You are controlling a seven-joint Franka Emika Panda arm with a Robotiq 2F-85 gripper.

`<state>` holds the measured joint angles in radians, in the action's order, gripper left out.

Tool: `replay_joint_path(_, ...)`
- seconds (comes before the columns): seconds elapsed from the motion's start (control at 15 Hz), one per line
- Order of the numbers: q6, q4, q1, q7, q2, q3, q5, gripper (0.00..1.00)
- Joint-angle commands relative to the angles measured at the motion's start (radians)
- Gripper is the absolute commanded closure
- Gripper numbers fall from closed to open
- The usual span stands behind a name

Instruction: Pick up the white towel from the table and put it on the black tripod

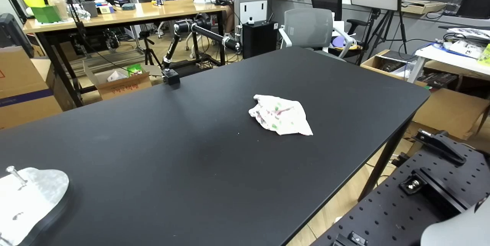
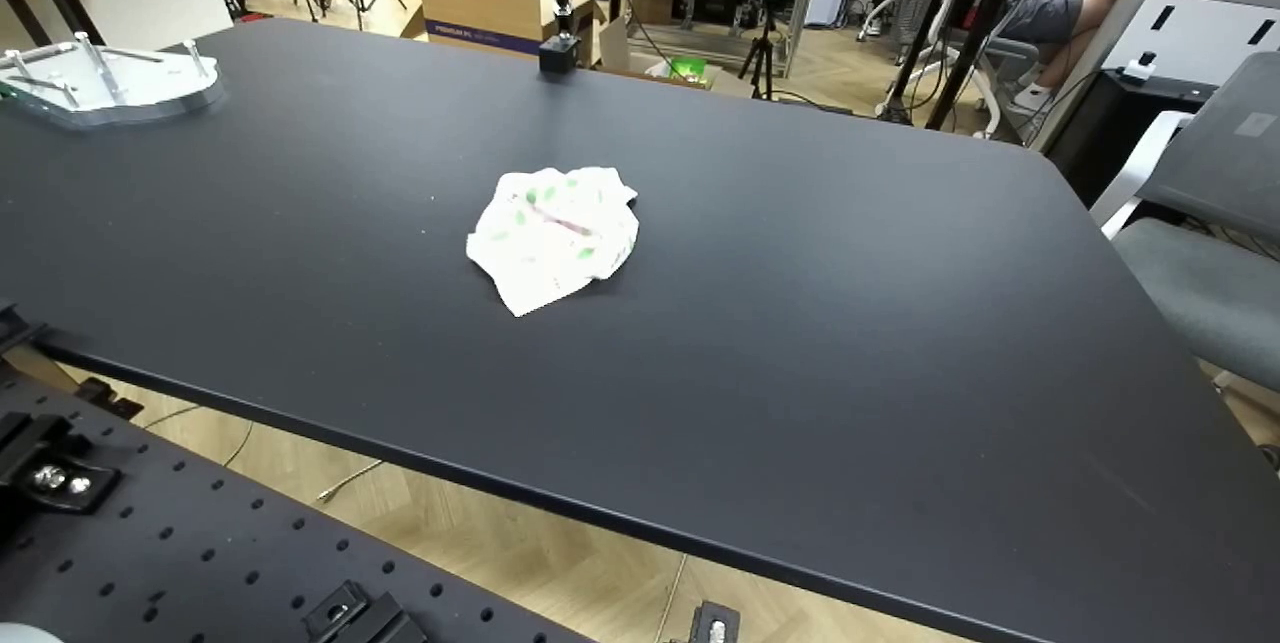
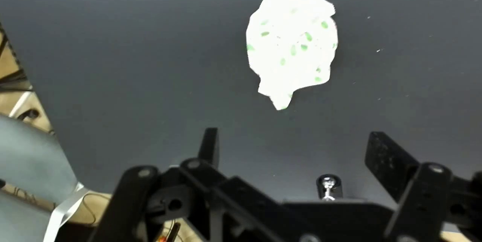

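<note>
The white towel (image 1: 282, 116) lies crumpled on the black table (image 1: 183, 154), with green and pink print. It also shows in an exterior view (image 2: 555, 233) and at the top of the wrist view (image 3: 292, 42). The black tripod appears to be the jointed black stand on the table's far edge, seen in both exterior views (image 1: 209, 33) (image 2: 560, 53). In the wrist view a black cylinder with a shiny end (image 3: 328, 185), perhaps its tip, shows between my fingers. My gripper (image 3: 295, 148) is open and empty, clear of the towel. It is just inside the top edge of one exterior view and outside the other.
A white board with metal pegs (image 1: 42, 188) sits at one end of the table. A grey chair (image 1: 309, 28) stands by another edge. Cardboard boxes (image 1: 124, 87) and a wooden desk (image 1: 145, 10) are beyond the table. A perforated black base plate (image 1: 386, 207) lies along the near edge.
</note>
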<state>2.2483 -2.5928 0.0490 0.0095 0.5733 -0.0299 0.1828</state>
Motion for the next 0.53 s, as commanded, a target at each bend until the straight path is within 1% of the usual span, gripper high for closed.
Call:
replay_joint_path(0.0, 0.189, -0.069, 0.059, 0.027, -0.061, -0.013, 0.125, 0.0)
replay_joint_path(0.13, 0.234, -0.085, 0.062, -0.012, -0.119, 0.006, 0.141, 0.0)
replay_joint_path(0.27, 0.247, -0.087, 0.013, -0.114, -0.183, 0.052, 0.071, 0.0)
replay_joint_path(0.33, 0.241, -0.087, -0.019, -0.198, -0.214, 0.082, 0.025, 0.0)
replay_joint_path(0.47, 0.236, -0.083, -0.049, -0.319, -0.255, 0.12, -0.044, 0.0)
